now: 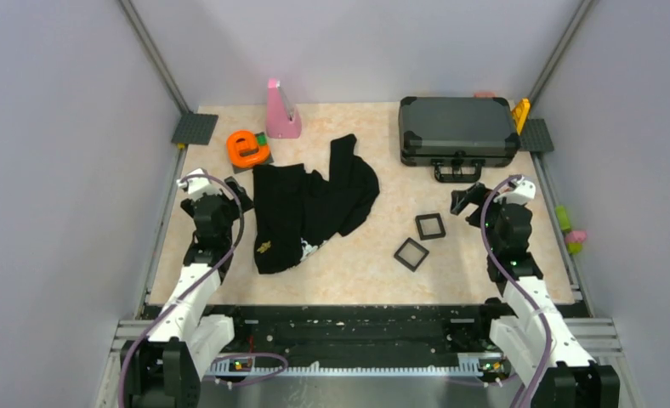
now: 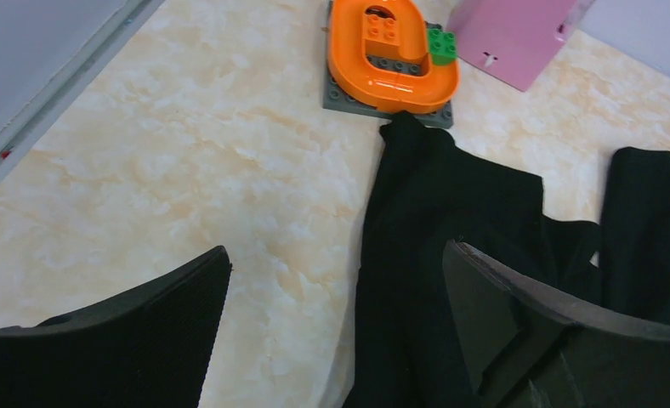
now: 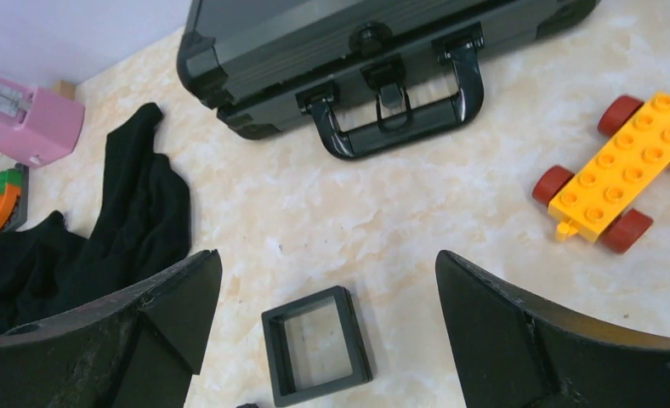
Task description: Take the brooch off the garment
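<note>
The garment (image 1: pixel 310 200), a black T-shirt, lies crumpled left of the table's centre. The brooch (image 1: pixel 264 247) is a tiny gold spot on the cloth near its front left corner, beside a bit of pale print (image 1: pixel 308 248). My left gripper (image 1: pixel 236 195) hovers open at the garment's left edge. In the left wrist view its fingers (image 2: pixel 336 255) straddle the edge of the black cloth (image 2: pixel 451 204), and the brooch is out of that view. My right gripper (image 1: pixel 468 198) stands open to the right of the black square frames (image 3: pixel 316 344), with nothing between its fingers (image 3: pixel 327 255).
A dark grey hard case (image 1: pixel 457 127) sits at the back right. Two black square frames (image 1: pixel 430 226) (image 1: pixel 411 253) lie between the garment and the right arm. An orange toy (image 1: pixel 247 147) and a pink block (image 1: pixel 281 110) stand behind the garment. A yellow wheeled brick (image 3: pixel 625 174) lies right of the case handle.
</note>
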You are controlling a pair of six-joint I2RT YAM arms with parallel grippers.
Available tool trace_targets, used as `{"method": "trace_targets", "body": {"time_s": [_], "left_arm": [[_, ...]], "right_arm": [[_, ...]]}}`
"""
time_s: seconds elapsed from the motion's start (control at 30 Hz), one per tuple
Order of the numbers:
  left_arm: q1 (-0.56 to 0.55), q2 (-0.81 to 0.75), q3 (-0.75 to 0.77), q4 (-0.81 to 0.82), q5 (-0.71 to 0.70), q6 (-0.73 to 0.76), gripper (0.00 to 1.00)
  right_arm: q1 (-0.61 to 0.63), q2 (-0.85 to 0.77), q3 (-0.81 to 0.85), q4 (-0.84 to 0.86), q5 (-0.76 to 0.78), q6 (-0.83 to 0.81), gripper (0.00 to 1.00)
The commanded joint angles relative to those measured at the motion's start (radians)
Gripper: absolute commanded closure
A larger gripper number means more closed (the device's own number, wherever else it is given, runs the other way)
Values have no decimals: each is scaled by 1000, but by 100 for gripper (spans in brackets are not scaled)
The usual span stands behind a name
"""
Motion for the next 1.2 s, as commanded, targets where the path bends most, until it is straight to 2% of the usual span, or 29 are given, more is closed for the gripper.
{"method": "trace_targets", "body": {"time_s": [0.0, 0.13, 0.27, 0.33, 0.43, 0.53, 0.63, 0.7, 0.8, 1.0, 1.17], "left_arm": [[0, -104, -43, 57, 110, 11, 1], [0, -183, -71, 26, 64, -36, 1], [0, -177, -48, -14, 217, -56, 2], [1, -162, -40, -22, 313, -62, 9], [-2, -154, -50, -24, 416, -58, 8], [-42, -133, -58, -20, 478, -47, 11], [-178, -94, -35, -67, 372, 18, 12], [-284, -63, -9, -90, 265, 58, 14], [-374, 7, 51, -142, 180, 98, 20], [-460, 162, 117, -222, -11, 106, 26], [-463, 213, 143, -237, -45, 98, 30]], "right_arm": [[-7, 25, 56, -32, 80, 93, 1], [-7, 47, 118, -168, 177, 174, 1], [17, 139, 191, -217, 27, 203, 1], [92, 195, 236, -222, 35, 149, 1], [238, 311, 365, -309, 125, 69, 1], [353, 399, 413, -273, 117, 29, 1], [454, 505, 480, -269, 153, -29, 3], [490, 588, 528, -269, 132, -55, 3], [510, 705, 592, -263, 72, -71, 7], [544, 890, 701, -237, 58, -82, 17], [561, 1008, 785, -242, 80, -83, 24]]}}
